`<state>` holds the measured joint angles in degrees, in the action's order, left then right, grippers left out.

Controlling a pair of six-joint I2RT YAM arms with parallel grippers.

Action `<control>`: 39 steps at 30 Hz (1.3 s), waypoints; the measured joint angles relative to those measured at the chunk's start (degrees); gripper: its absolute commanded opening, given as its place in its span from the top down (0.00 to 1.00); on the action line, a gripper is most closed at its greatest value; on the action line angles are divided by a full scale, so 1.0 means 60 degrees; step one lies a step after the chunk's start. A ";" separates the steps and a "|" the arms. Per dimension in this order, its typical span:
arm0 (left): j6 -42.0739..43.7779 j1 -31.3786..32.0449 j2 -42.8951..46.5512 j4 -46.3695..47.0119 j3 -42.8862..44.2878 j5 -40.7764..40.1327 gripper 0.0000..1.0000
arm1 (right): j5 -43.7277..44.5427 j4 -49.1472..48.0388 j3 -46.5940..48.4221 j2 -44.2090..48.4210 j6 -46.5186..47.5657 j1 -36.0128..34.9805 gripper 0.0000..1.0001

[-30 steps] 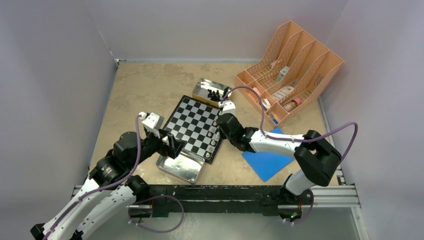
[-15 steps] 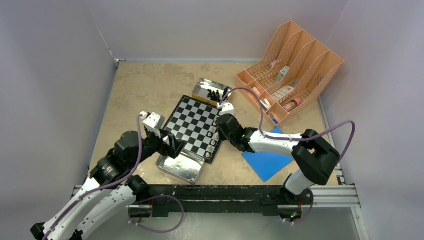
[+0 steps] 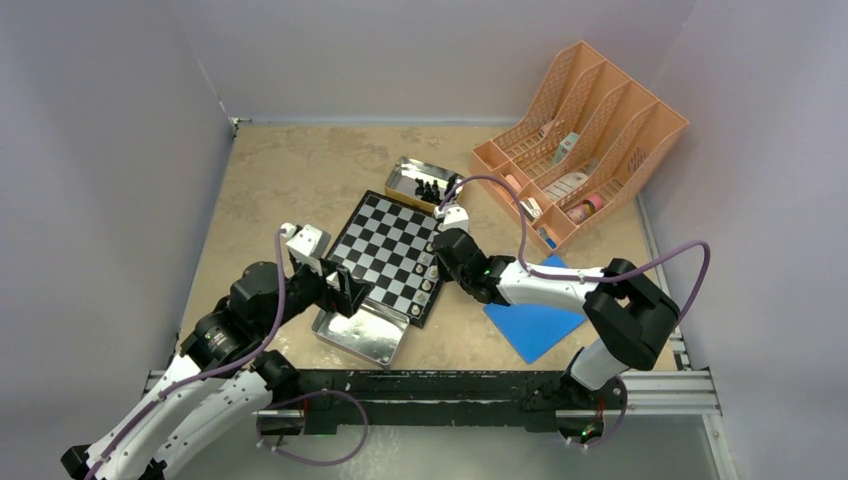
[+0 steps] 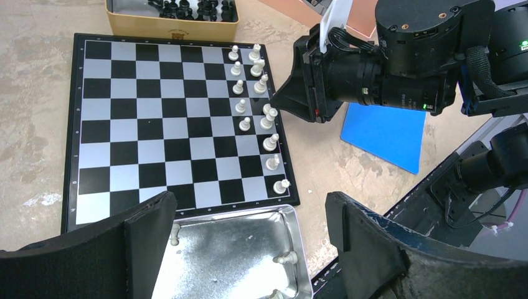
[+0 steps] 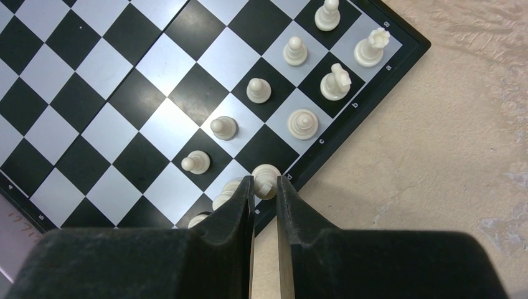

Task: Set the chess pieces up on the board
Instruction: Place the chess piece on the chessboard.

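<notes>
The board [image 3: 385, 250] lies mid-table with several cream-white chess pieces [image 4: 264, 118] in two columns along its right edge. My right gripper [image 5: 265, 184] is at that edge, shut on a white piece [image 5: 266, 176] whose top shows between the fingertips just above the border. My left gripper [image 4: 249, 249] hangs open over a silver tin [image 4: 246, 219] at the board's near side; a few white pieces [image 4: 287, 256] lie in the tin. Black pieces [image 4: 187, 7] stand in a second tin [image 3: 420, 185] at the far side of the board.
An orange file rack [image 3: 580, 140] stands at the back right. A blue flat square [image 3: 535, 305] lies right of the board, under the right arm. Grey walls close in the table on the left, back and right.
The right gripper has edged slightly left toward the board's edge with the white piece in it. The left arm has not moved.
</notes>
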<state>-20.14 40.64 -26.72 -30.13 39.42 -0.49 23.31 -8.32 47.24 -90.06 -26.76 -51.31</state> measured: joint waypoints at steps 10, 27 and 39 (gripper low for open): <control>0.0000 0.0000 0.0000 0.0000 0.0000 -0.0004 0.10 | 0.0255 -0.0055 0.0022 -0.0164 0.0084 0.0000 0.90; 0.0000 0.0000 -0.0025 0.0000 0.0000 -0.0004 0.10 | 0.0240 -0.0149 0.0284 -0.0448 0.0149 0.0000 0.87; 0.0000 0.0000 -0.0022 0.0000 0.0000 -0.0007 0.11 | 0.0237 0.0117 0.0437 -0.0481 0.0142 0.0000 0.77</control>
<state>-20.14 40.64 -26.85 -30.13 39.42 -0.54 24.73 -7.62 49.87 -92.95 -25.91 -51.31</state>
